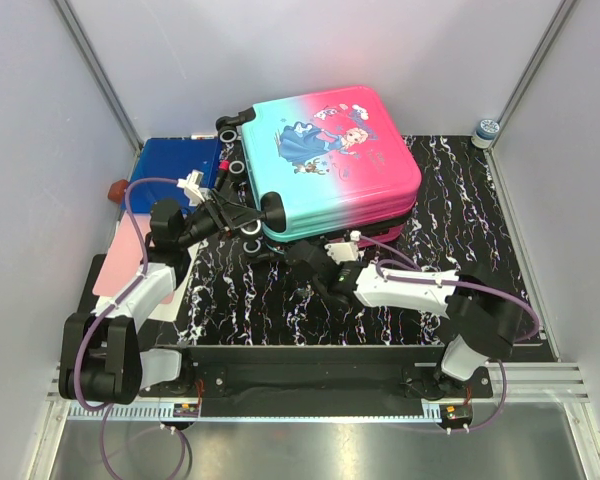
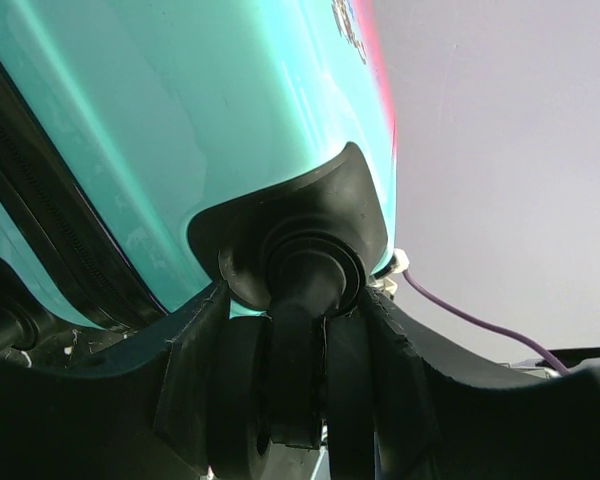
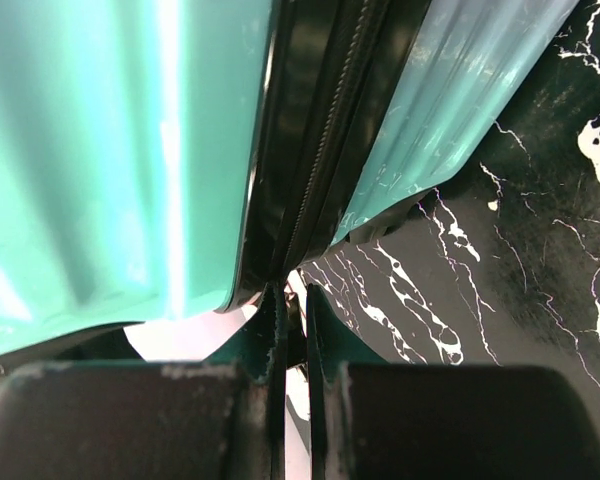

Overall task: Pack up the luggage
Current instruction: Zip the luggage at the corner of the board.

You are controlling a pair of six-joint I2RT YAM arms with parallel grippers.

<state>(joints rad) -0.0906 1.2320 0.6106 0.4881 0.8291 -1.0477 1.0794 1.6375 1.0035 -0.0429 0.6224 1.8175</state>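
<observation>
Right gripper (image 3: 288,300): jaws together at the zip seam on the luggage's near edge.
Left gripper (image 2: 295,300): clamped on corner wheel (image 2: 242,400).
Luggage (image 1: 330,160): lid down, print side up, on marbled mat (image 1: 460,250).
Blue folder (image 1: 175,165): far left, just beside luggage.

From above, the suitcase (image 1: 330,160) hides its own inside, and the right gripper (image 1: 300,252) loses its tips under the near edge. The far jar (image 1: 487,130) is too small to read.
</observation>
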